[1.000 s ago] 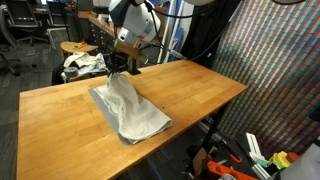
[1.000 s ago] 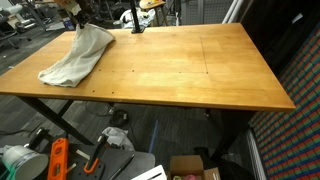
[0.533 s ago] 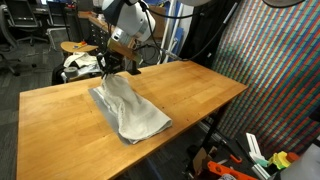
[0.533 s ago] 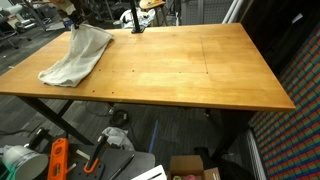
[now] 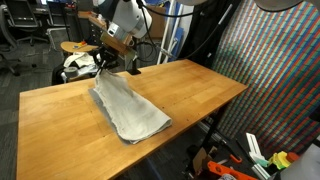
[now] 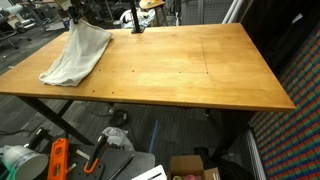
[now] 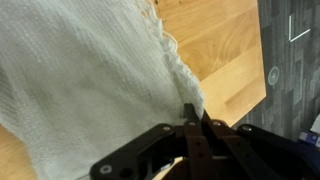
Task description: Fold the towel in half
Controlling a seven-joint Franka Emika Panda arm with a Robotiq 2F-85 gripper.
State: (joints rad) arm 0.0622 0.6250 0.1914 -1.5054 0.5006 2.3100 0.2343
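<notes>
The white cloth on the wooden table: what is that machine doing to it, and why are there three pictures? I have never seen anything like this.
The machine is a robot arm, steered by a person, with a two-fingered gripper at its end in place of a hand. Two pictures come from cameras standing outside the robot, looking at the same table from different spots. The third comes from a camera on the arm's wrist, looking along the gripper. On the table lies a thin white towel. The gripper is shut on one edge of it and holds that end raised, while the rest lies rumpled on the wood. The wrist view shows the towel up close, its edge pinched between the dark fingers.
</notes>
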